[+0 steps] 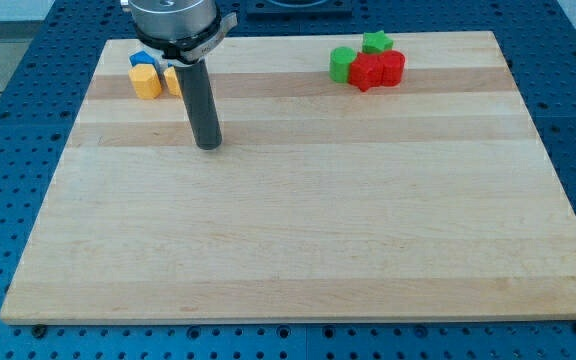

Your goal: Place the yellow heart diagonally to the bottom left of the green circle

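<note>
My tip rests on the wooden board at the upper left. A yellow block lies up and left of the tip, with a second yellow block beside it, partly hidden by the rod; which one is the heart I cannot tell. The tip stands apart from both, below and to their right. The green circle lies at the view's top right of centre, far right of the tip.
A blue block sits just above the yellow blocks. A green star and two red blocks cluster to the right of the green circle, touching it. The board lies on a blue perforated table.
</note>
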Controlling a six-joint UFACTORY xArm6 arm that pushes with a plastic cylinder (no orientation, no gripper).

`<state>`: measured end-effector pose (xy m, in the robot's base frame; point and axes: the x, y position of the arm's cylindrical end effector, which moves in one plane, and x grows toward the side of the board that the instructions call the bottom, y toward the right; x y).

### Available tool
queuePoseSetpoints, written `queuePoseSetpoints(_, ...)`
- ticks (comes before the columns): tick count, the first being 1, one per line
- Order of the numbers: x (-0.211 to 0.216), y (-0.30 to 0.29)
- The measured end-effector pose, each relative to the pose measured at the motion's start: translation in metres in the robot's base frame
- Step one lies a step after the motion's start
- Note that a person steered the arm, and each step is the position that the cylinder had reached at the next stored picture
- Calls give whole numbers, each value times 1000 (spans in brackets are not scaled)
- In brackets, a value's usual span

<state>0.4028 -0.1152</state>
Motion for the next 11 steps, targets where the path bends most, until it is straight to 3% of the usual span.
queuePoseSetpoints(3,19,18)
queuePoseSetpoints(4,19,-44)
queuePoseSetpoints(8,-10,56)
queuePoseSetpoints(11,-15,42)
